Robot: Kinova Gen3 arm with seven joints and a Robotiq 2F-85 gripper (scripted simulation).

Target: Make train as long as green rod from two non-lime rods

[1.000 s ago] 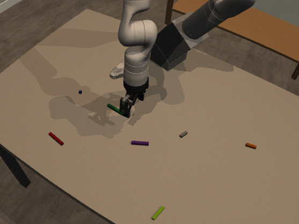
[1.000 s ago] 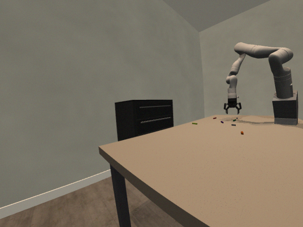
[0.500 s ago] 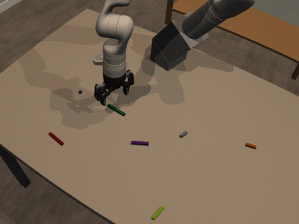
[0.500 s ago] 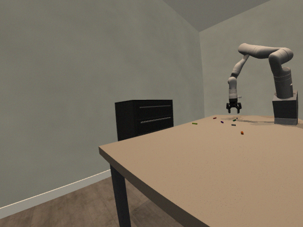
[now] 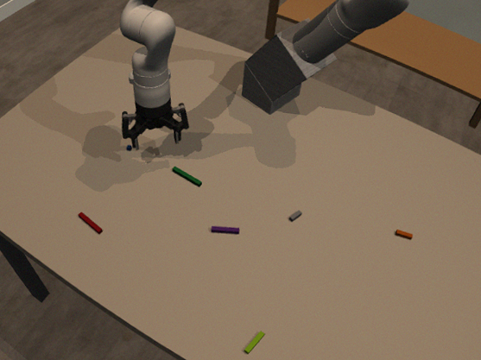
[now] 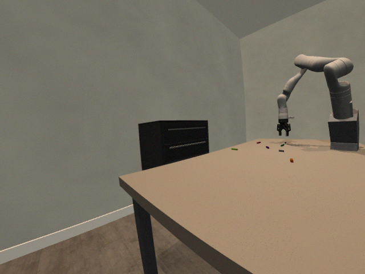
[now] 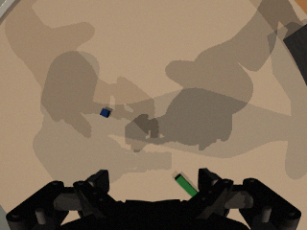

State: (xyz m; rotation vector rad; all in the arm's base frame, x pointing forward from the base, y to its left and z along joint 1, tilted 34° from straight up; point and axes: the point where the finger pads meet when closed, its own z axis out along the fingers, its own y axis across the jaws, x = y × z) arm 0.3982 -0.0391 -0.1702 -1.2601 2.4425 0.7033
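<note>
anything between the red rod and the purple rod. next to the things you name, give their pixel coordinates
No rod lies between the red rod (image 5: 90,222) (image 6: 258,142) and the purple rod (image 5: 225,230) (image 6: 267,146); the top view shows it.

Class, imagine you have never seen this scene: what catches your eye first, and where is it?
The pale arm stands out most, reaching over the table with its open black gripper above the surface. Next comes the bright lime rod, alone near the table's front edge in the top view. The black cabinet stands out against the wall in the exterior view.
</note>
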